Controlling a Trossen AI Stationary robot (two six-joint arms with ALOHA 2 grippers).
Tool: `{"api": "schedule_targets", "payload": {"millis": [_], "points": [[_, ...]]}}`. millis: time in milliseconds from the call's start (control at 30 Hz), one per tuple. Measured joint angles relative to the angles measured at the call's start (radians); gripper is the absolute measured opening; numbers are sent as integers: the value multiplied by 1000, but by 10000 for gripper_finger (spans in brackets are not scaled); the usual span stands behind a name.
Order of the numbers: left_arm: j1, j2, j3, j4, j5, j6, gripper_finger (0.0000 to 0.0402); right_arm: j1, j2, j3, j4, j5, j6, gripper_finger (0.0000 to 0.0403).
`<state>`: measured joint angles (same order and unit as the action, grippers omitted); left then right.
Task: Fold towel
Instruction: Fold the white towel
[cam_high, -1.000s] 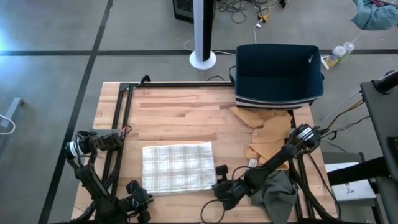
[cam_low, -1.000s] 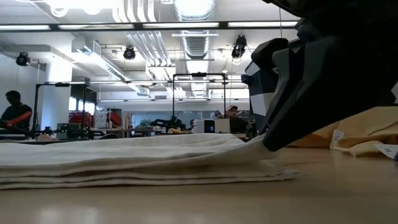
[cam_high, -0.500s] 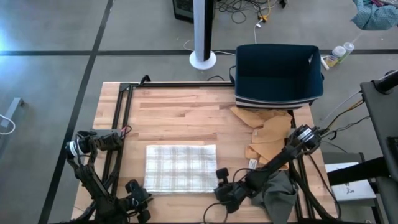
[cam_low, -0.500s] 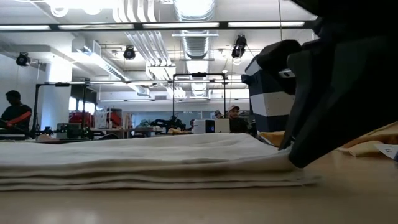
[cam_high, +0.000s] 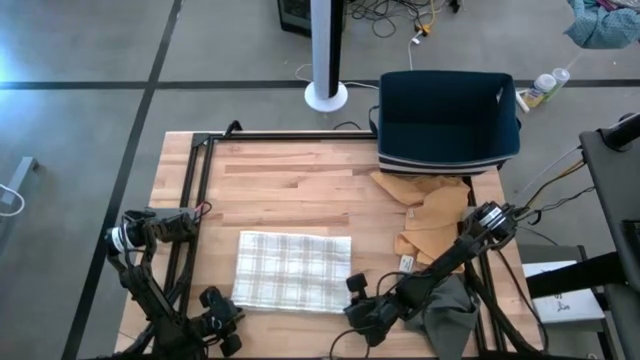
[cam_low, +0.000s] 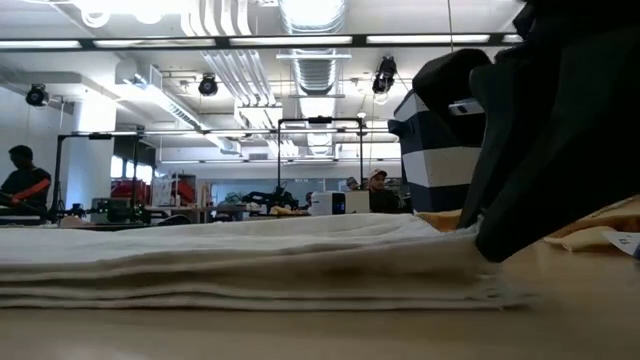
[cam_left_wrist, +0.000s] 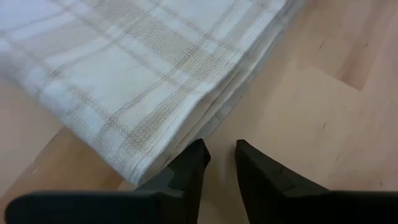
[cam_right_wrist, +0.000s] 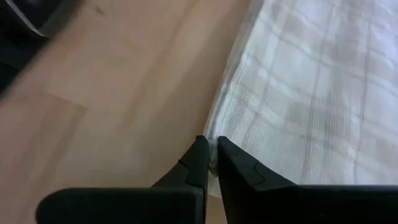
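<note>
One navy bin (cam_high: 447, 118) at far right, interior dark; folded towel (cam_high: 292, 285) at near centre, right gripper (cam_right_wrist: 211, 160) pinched on its right edge, left gripper (cam_left_wrist: 219, 163) narrowly parted beside its near-left corner.

towel (cam_high: 292, 271): white, beige plaid
table (cam_high: 290, 190): light wood
bin (cam_high: 447, 120): navy, white stripes at base
cloths (cam_high: 430, 215): tan
rag (cam_high: 448, 310): grey-green

Folded towel (cam_low: 240, 262) flat on table (cam_low: 320, 335), dark right arm (cam_low: 560, 120) against its edge.
</note>
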<state>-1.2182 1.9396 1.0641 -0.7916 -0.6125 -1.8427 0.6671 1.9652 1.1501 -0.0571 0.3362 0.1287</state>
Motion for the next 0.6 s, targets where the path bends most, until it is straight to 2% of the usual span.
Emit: {"api": "schedule_targets", "payload": {"millis": [200, 333, 433, 533, 600], "points": [[0, -3, -1, -12, 7, -1, 78, 1, 0, -43, 87, -11, 0, 18], [1, -33, -4, -40, 50, 1, 85, -1, 0, -81, 122, -21, 34, 21], [0, -73, -7, -56, 117, 42, 94, -2, 0, -89, 124, -22, 63, 37], [-3, -104, -5, -68, 236, 112, 100, -2, 0, -83, 120, -24, 89, 67], [-6, -114, -5, -119, 267, 113, 103, -2, 0, -74, 121, -27, 93, 91]]}}
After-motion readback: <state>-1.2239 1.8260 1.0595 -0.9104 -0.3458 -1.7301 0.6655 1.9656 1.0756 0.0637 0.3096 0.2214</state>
